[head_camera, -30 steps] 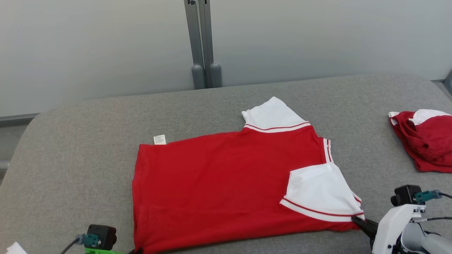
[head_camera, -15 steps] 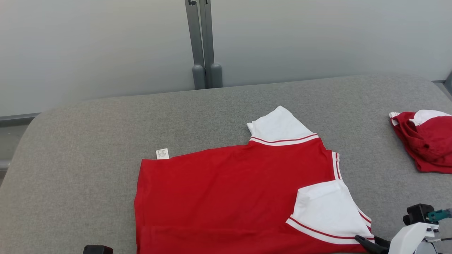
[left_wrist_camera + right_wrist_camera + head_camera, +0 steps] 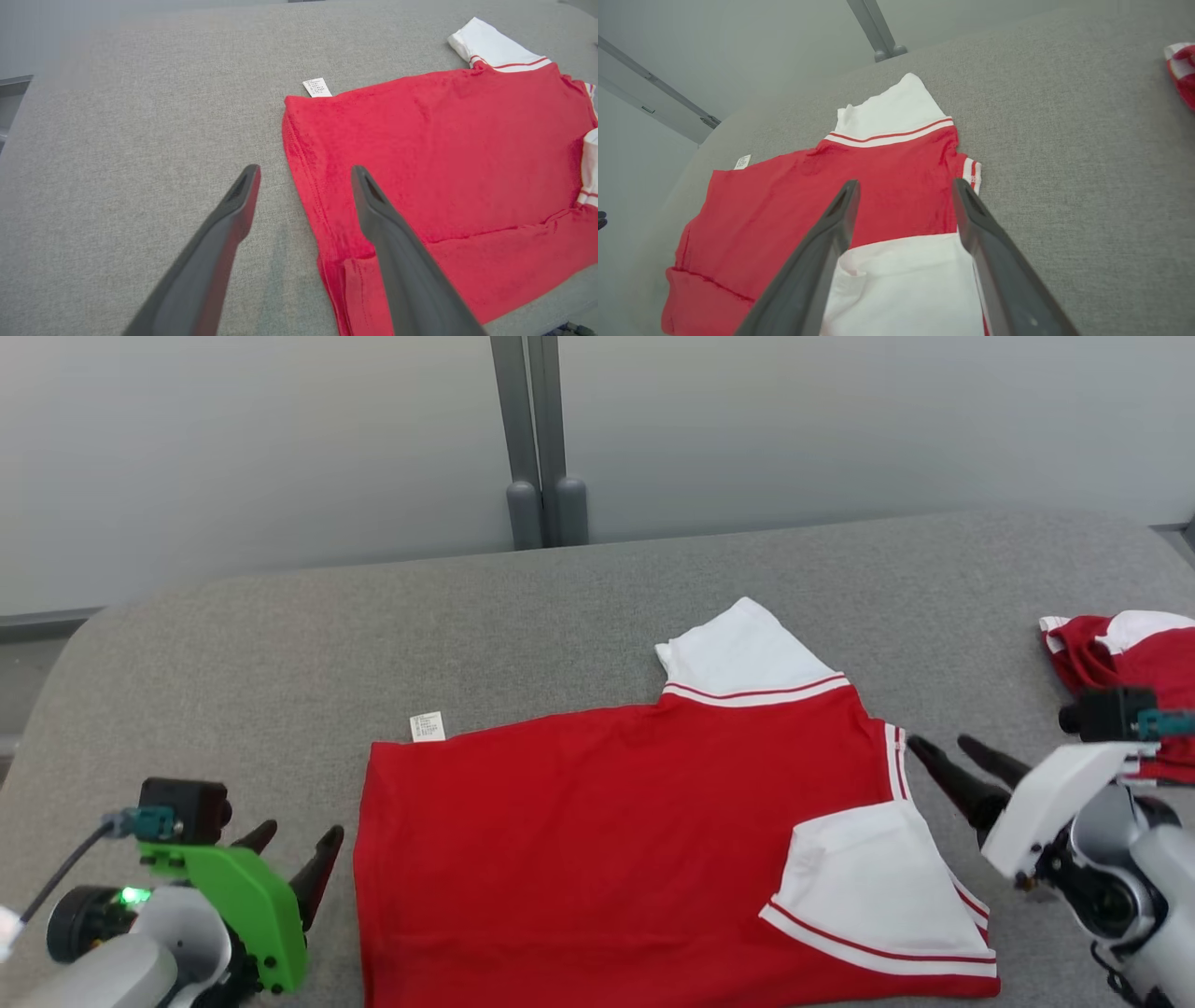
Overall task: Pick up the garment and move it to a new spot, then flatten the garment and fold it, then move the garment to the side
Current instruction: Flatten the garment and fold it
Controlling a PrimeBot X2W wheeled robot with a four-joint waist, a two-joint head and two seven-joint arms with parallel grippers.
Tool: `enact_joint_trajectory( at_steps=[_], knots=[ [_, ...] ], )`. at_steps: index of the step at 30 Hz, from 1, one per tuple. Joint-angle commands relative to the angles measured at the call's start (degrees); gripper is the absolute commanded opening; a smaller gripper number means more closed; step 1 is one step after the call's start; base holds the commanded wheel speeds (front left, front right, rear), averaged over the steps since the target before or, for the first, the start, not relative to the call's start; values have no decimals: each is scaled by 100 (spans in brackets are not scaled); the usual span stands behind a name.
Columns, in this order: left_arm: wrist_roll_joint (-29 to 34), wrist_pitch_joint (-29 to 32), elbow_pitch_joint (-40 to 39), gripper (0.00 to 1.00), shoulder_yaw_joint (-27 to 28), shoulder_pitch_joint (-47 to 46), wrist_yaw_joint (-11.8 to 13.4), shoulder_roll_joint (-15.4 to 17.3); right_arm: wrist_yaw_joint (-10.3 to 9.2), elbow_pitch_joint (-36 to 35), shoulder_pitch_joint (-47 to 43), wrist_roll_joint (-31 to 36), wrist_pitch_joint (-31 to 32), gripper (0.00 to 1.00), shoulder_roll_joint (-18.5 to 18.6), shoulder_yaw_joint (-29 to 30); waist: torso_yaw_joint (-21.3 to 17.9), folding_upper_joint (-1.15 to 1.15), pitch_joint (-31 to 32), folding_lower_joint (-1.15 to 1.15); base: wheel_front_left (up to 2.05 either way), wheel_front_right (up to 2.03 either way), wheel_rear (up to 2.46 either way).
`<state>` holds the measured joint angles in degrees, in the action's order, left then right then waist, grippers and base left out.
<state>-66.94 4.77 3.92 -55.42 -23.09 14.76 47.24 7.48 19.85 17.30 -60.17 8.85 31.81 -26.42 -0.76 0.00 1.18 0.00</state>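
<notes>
The grey padded table (image 3: 280, 644) spans the head view, a grey post (image 3: 532, 439) rising behind it; the garment (image 3: 597, 840) – a red shirt with white sleeves – lies flat near the table's middle, one sleeve pointing toward the wall, the other laid over the red body at the near right. A second red-and-white garment (image 3: 1120, 653) sits crumpled at the table's right edge, well apart. The left gripper (image 3: 299, 833) is just beside the shirt's left hem, fingers spread wide and empty; the right gripper (image 3: 941, 743) – also wide and empty – points at the collar end. A small white label (image 3: 426, 726) pokes out at the far left corner.
</notes>
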Motion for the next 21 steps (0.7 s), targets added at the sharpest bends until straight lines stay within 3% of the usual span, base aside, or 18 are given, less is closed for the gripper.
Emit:
enact_joint_trajectory(
  at_steps=[1, 8, 12, 21],
  knots=[
    [0, 137, 136, 100, 4, -266, -157, -121, 3, 71, 245, 70, 49, 100, -28, 34, 18, 0, -197, 0, 0, 0, 0],
    [-174, 1257, 1145, 100, -33, -1722, -1215, -589, 3, 574, 1855, 622, -130, 100, -291, -107, 162, 0, -1072, 0, 0, 0, 0],
    [-87, 1729, 1700, 100, -128, -2451, -1658, -892, 3, 1137, 2669, 906, -92, 100, -448, -454, 279, 0, -1590, 0, 0, 0, 0],
    [124, 2421, 2661, 100, -403, -3524, -2081, -1482, 3, 2306, 4129, 1077, 91, 100, -657, -1161, 547, 0, -2386, 0, 0, 0, 0]
  ],
)
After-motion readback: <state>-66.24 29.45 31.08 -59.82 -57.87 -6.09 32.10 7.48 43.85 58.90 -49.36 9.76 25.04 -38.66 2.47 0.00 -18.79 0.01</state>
